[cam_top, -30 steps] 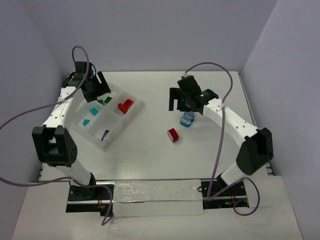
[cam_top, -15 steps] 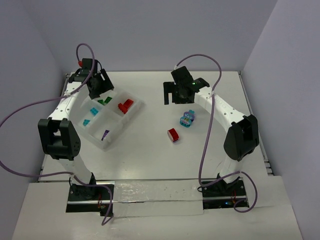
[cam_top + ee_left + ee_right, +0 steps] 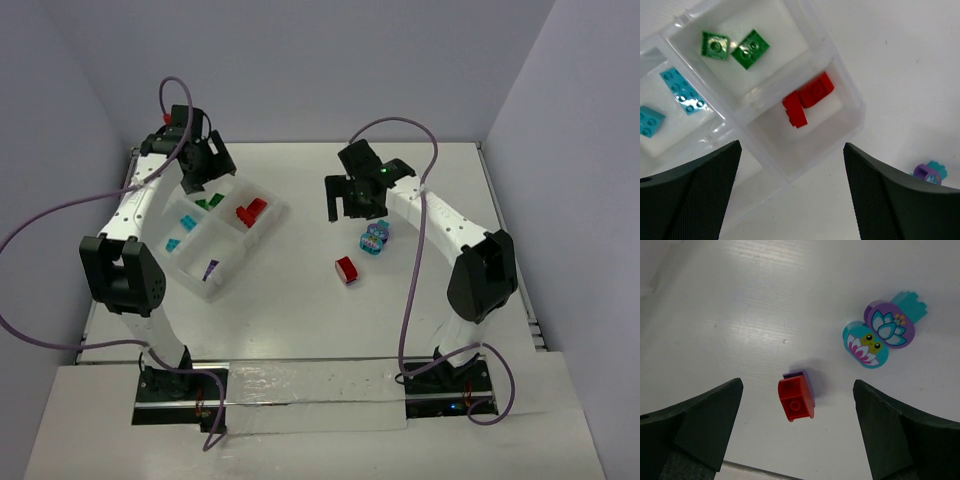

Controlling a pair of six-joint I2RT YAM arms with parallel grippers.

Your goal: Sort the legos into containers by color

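Observation:
The white organizer tray [image 3: 268, 226] lies at the left and holds green bricks [image 3: 735, 47], teal bricks [image 3: 682, 92], red bricks [image 3: 807, 97] and a purple brick [image 3: 211, 268] in separate compartments. My left gripper [image 3: 200, 172] hovers open and empty over the tray's far end. On the table lie a red brick on a purple piece [image 3: 796, 398] and a teal and purple cluster with flower prints [image 3: 884, 336]; both also show in the top view, the red one [image 3: 347, 270] and the cluster [image 3: 375, 238]. My right gripper [image 3: 350, 200] is open and empty, above and beyond them.
The tray's front compartments nearest the arms hold the teal bricks and the purple brick. The cluster also shows at the edge of the left wrist view [image 3: 930, 171]. A clear plastic strip [image 3: 310, 385] runs along the near edge between the arm bases.
My left gripper has moved a little further back and right over the tray's far end. My right gripper has moved only slightly left. The bricks have not moved.

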